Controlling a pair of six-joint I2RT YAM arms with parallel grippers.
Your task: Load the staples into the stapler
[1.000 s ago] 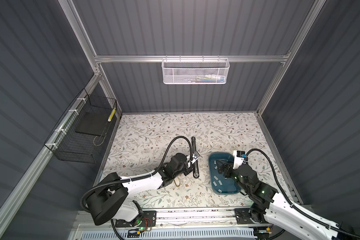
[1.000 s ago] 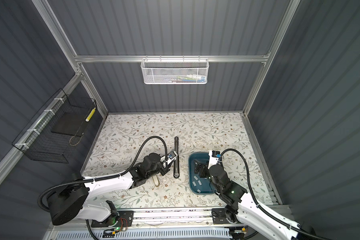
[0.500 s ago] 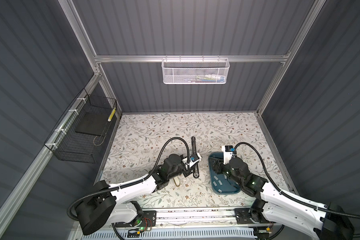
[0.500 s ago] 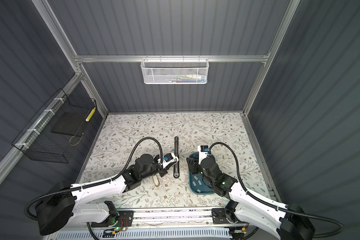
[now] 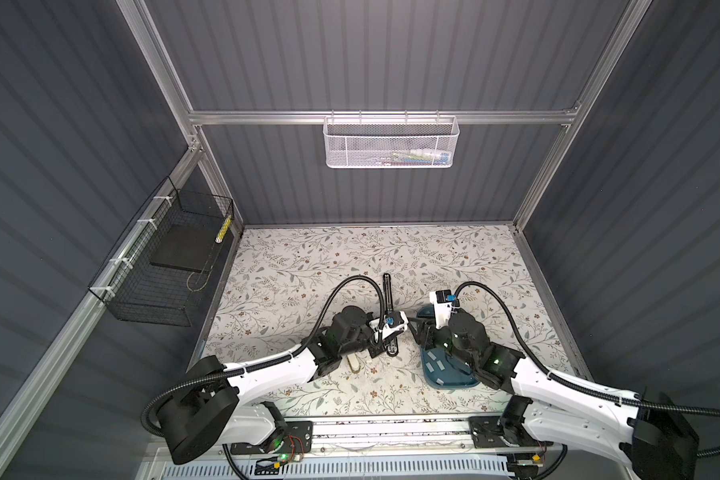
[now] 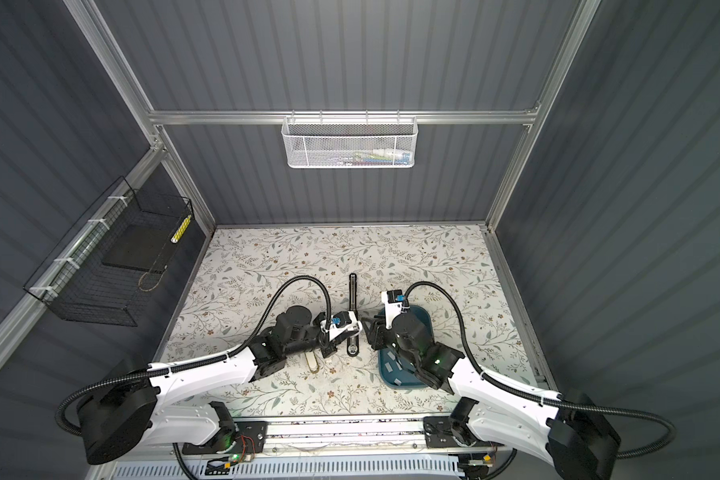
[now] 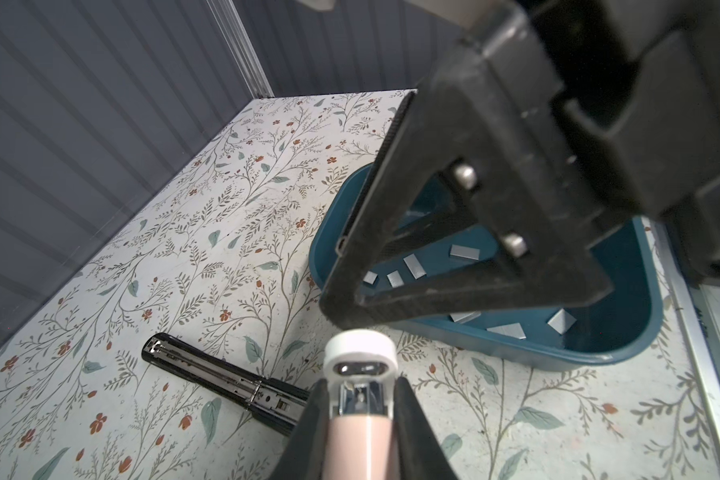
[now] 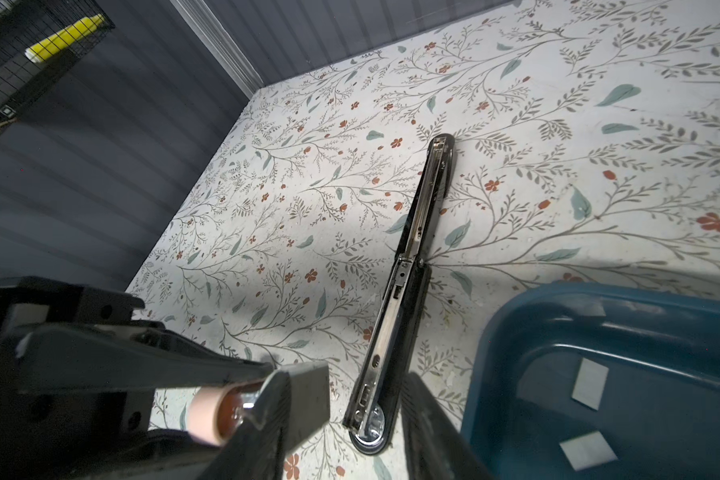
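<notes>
While the pink stapler [image 7: 358, 440] was clamped by left gripper [image 7: 360, 386], right gripper [image 8: 360, 374] was noted half-open, empty. It could be knocked askew on contact.

Dark grey ribbed walls [image 5: 391, 54] close in the floral table [image 5: 292, 257] on three sides. Above its far edge a white basket [image 5: 391, 143] hangs from an aluminium rail [image 5: 267, 117]; a black basket [image 5: 159, 270] hangs beside its left edge.

You have bright, even light on the table [image 5: 350, 257], while the walls [image 5: 391, 62] are dim. In your wrist views the near fingers [image 8: 300, 399] look blurred.
</notes>
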